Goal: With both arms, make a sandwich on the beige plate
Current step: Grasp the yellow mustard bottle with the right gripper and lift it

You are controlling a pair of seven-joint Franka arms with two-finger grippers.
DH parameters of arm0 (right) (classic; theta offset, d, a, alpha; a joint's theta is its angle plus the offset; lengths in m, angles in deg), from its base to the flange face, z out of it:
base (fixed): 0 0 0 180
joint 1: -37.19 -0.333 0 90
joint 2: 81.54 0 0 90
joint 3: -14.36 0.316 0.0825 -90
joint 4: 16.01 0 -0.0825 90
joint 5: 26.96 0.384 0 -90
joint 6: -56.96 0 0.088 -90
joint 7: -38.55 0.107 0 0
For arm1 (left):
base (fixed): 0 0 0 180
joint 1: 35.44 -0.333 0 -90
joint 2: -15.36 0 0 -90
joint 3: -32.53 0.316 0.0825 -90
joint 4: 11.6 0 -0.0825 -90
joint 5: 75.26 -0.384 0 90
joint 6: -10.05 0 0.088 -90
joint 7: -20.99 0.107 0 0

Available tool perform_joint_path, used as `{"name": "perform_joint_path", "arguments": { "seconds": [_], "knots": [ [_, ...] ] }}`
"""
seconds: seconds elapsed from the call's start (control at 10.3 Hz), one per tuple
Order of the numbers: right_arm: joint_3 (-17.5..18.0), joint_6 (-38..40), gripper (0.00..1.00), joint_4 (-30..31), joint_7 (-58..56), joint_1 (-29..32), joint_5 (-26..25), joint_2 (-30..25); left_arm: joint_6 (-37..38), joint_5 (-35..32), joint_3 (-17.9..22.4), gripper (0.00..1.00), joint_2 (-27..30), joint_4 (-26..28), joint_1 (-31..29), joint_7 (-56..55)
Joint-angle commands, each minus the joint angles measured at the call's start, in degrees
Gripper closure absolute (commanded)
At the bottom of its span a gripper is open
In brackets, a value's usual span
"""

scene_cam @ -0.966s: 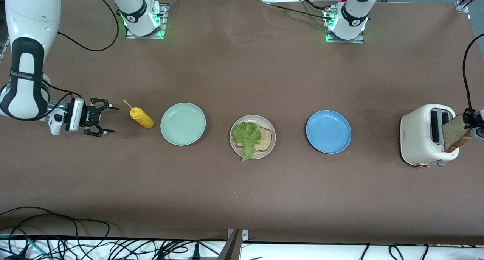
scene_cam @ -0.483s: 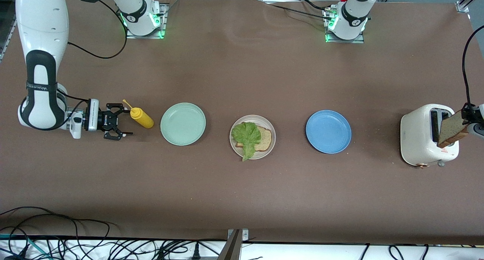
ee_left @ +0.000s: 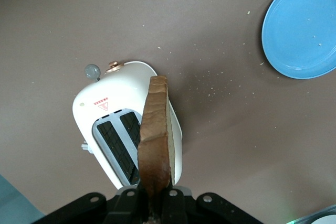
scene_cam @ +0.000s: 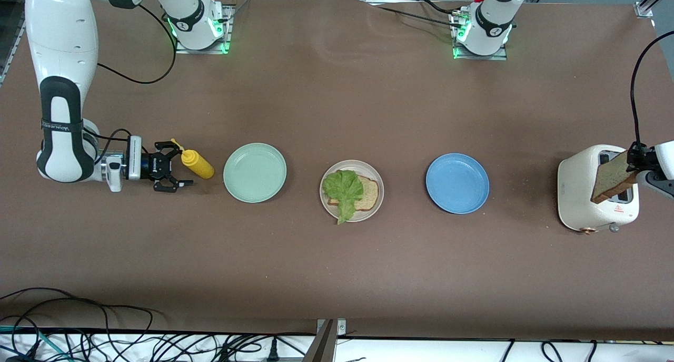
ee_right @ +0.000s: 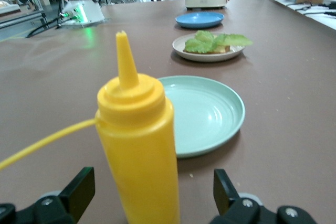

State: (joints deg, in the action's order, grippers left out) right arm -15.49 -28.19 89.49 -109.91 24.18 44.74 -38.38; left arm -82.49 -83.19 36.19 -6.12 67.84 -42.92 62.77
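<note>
The beige plate [scene_cam: 363,168] lies mid-table with one brown bread slice [scene_cam: 369,193] on it and a green lettuce leaf [scene_cam: 343,189] over that slice. A second bread slice [scene_cam: 611,180] hangs tilted over the white toaster [scene_cam: 579,188], with my left gripper [scene_cam: 634,159] shut on its upper edge. The left wrist view shows this slice [ee_left: 155,135] edge-on in the left gripper [ee_left: 156,203]. My right gripper [scene_cam: 178,164] is open, low over the table at the right arm's end. Its fingers stand either side of a yellow squeeze bottle [ee_right: 139,145] without touching it.
A mint-green plate [scene_cam: 255,172] lies between the yellow bottle [scene_cam: 197,164] and the beige plate. A blue plate [scene_cam: 457,183] lies between the beige plate and the toaster. Crumbs dot the table beside the toaster [ee_left: 105,114]. Cables run along the table's front edge.
My right gripper has slid toward the yellow bottle, which now stands between its open fingers. My left gripper has carried the bread slice across the toaster's top toward the blue plate.
</note>
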Motion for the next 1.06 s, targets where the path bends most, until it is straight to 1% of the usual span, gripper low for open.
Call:
{"name": "perform_joint_path", "arguments": {
  "seconds": [0.0,0.1,0.19,0.29,0.48,0.58,0.77,0.97],
  "knots": [
    [1.01,3.22,0.12,-0.56,-1.22,0.88,1.42,1.06,1.23,1.16,0.38,1.0,0.03,-1.05,0.27,-0.12],
    [1.02,4.1,0.44,-0.73,-0.52,0.88,1.42,1.75,1.23,1.16,0.38,1.0,0.03,-1.05,0.27,-0.12],
    [1.02,4.2,0.79,-1.0,-0.43,0.79,1.51,2.19,1.23,1.16,0.38,1.0,0.03,-1.05,0.27,-0.12],
    [1.02,4.11,1.0,-1.17,-0.43,0.79,1.6,2.2,1.23,1.16,0.38,1.0,0.03,-1.05,0.27,-0.12],
    [1.02,3.67,1.0,-2.84,0.18,0.35,1.6,2.2,1.23,1.16,0.38,1.0,0.03,-1.05,0.27,-0.12],
    [1.02,3.59,1.0,-3.72,2.71,-0.09,1.6,1.94,1.31,1.16,0.38,1.0,0.03,-1.05,0.27,-0.12],
    [0.67,3.41,1.0,-5.21,9.81,-1.22,1.43,1.32,1.4,1.16,0.38,1.0,0.03,-1.05,0.27,-0.12],
    [-0.04,1.92,1.0,-9.23,21.58,-3.16,-0.15,0.88,1.49,1.16,0.38,1.0,0.03,-1.05,0.27,-0.12]
  ]
}}
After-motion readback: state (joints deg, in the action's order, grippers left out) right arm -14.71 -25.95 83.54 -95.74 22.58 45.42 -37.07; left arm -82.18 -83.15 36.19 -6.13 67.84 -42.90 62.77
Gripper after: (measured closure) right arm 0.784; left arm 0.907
